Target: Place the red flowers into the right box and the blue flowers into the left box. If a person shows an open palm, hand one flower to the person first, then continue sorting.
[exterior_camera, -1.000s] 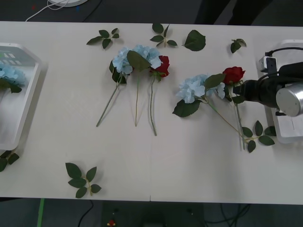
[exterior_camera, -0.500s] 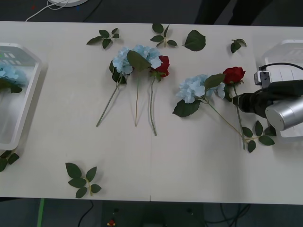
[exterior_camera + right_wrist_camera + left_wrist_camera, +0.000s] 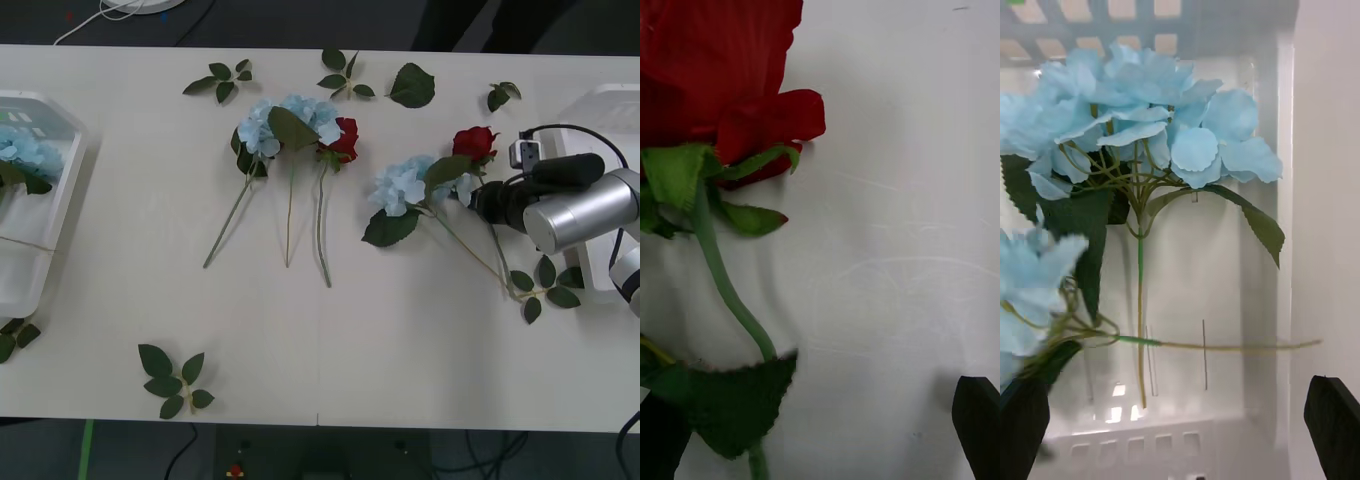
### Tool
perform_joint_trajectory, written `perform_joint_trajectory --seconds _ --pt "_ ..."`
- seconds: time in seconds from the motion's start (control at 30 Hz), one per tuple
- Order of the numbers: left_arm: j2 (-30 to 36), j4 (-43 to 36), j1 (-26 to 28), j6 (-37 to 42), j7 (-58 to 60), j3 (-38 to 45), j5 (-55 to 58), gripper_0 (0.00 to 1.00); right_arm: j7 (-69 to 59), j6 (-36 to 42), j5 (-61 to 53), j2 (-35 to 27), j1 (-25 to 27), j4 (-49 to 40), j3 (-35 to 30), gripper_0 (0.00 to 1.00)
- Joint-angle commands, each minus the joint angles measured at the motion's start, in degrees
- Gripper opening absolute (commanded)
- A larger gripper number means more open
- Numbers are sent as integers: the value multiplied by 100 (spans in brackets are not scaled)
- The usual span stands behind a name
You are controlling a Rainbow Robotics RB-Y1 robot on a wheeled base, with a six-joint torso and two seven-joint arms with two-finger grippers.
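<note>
White desk (image 3: pixel 400 340) strewn with flowers, right claw (image 3: pixel 484 199) spread open around red rose (image 3: pixel 473 142) stem, bloom just ahead, left claw (image 3: pixel 1180 442) open above left box (image 3: pixel 1225 277) holding blue flowers (image 3: pixel 1142 112), right box (image 3: pixel 600 105) beside right arm

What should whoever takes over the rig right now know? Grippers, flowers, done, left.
Left gripper: jaws open, over the left box, which holds two blue flowers.
Right gripper: jaws open, either side of the stem of a red flower lying on the table; not gripped.
Done: two blues boxed.
Left: that red flower and a second red flower go to the right box; three table blue flowers go to the left box.
</note>
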Motion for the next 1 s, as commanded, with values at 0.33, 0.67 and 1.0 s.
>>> perform_joint_trajectory --seconds 0.33,0.67,1.0 --pt "539 111 -1400 1242 -227 103 -800 99 150 576 -579 -410 -93 -919 161 100" --pt "310 -909 -1989 1928 1671 112 -616 99 168 576 -192 -340 -76 -902 275 100" --pt "-367 -2289 -1989 1594 4053 112 -1600 99 203 322 63 -15 -348 -199 302 100"
